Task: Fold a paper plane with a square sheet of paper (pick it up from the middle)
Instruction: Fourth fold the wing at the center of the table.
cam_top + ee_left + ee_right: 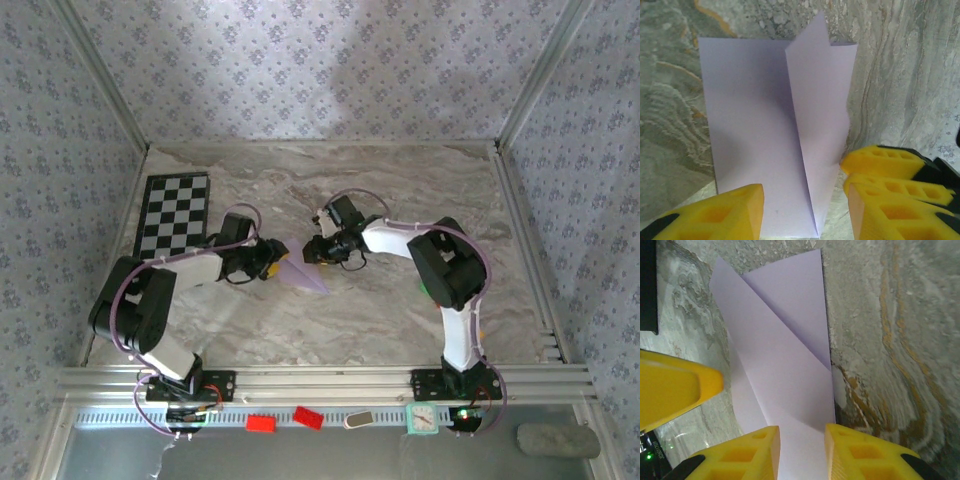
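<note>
The square sheet of paper [305, 277] is pale lilac and lies partly folded on the marble table between my two grippers. In the left wrist view the paper [750, 130] has a lengthwise crease, and its right flap [820, 100] stands up. My left gripper [805, 215] is open, its yellow fingers [735, 215] astride the paper's near end. In the right wrist view the paper [785, 365] shows a diagonal fold. My right gripper [802, 455] is open, its fingers [860, 455] either side of the paper's near end. In the top view the left gripper [272, 266] and the right gripper [314, 252] stand close together.
A black-and-white checkerboard [175, 215] lies at the back left of the table. Small red blocks [262, 423] and a teal object [421, 418] sit below the near rail. Patterned walls enclose the table on three sides.
</note>
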Available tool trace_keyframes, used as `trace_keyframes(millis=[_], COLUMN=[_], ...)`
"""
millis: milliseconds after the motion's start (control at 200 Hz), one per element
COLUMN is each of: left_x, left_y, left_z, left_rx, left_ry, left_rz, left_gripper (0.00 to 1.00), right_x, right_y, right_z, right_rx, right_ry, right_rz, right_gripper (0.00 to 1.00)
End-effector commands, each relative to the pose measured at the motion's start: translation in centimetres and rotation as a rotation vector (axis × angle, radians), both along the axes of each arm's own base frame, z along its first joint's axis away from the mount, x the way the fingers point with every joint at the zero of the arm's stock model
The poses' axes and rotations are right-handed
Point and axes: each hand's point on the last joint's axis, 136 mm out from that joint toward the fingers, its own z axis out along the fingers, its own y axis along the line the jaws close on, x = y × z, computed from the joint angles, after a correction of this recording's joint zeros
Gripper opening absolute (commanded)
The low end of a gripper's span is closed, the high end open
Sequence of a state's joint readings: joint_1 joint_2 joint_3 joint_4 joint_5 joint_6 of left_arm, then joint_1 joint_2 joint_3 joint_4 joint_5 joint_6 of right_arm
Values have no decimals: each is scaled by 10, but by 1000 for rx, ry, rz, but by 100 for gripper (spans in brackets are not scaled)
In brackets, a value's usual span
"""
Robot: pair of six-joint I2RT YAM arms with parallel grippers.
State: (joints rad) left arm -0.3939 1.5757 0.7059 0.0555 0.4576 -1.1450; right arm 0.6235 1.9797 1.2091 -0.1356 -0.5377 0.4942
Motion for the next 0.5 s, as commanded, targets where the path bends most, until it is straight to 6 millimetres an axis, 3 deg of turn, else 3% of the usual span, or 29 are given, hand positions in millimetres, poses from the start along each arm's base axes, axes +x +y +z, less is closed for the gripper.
trace_keyframes(millis=[0,295,495], left_x=[6,10,14], left_y=[-12,-27,-38], left_z=[7,3,0], left_rx=[-31,-55,-80], left_ry=[-13,-4,0], left_rz=[-20,-54,-88], left_gripper=[48,45,44], right_x=[1,-12,-17], right_y=[-8,-17,-18], right_z=[13,-7,-14], right_rx=[20,-12,-18], right_ry=[-26,31,54], right_rz=[-36,-53,-48], right_gripper=[31,30,24])
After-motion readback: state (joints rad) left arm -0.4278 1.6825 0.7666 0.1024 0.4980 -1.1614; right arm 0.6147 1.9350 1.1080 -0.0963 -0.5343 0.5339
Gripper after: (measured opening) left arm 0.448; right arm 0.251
